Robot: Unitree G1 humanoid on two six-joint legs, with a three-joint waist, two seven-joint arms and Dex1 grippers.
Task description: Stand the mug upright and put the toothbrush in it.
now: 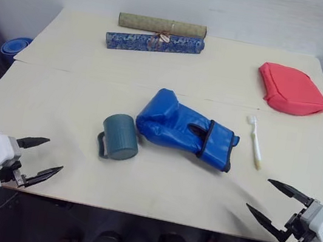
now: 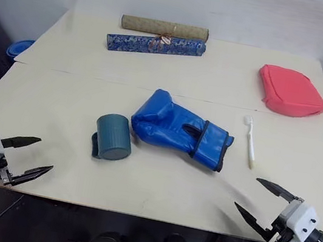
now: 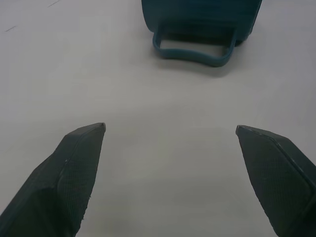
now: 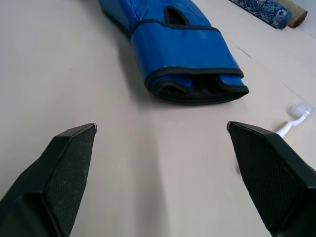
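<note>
mug (image 1: 121, 137) on side, centre-left | both tools spread, empty | approach with left tool (image 1: 41, 156), grip rim, tip upright

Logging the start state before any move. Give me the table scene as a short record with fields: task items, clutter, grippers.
mug: small teal-blue cylindrical mug, on its side, closed base toward the camera, loop handle on the robot's left
toothbrush: slim white toothbrush, flat on the table, right of the glove
glove: blue padded boxing glove, between mug and toothbrush, close beside the mug
far edge: two patterned rolls; red cushion
left gripper: open, empty, near front edge
right gripper: open, empty, near front edge
</note>
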